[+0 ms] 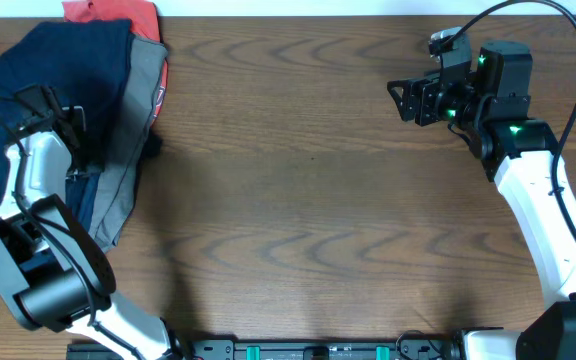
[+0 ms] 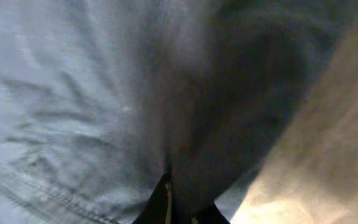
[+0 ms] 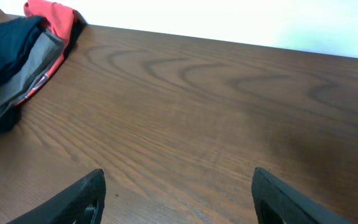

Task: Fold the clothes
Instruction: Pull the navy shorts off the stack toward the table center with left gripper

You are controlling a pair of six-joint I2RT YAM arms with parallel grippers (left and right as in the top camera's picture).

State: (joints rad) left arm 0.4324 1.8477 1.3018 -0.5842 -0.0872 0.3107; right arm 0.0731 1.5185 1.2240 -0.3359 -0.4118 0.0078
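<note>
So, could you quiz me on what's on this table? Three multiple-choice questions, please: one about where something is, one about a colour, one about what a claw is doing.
1. Where on the table are the clothes heaped?
A. The middle
B. The far left corner
C. Under the right arm

2. What colour is the garment poking out at the heap's far edge?
A. Green
B. Yellow
C. Red-orange

3. How does the right claw stand?
A. Open over bare wood
B. Shut on a grey garment
C. Shut on a navy garment

Answers:
1 B, the heap lies at the left end against the far edge.
2 C, its fabric is plainly red-orange.
3 A, its fingers are spread with nothing between them.
</note>
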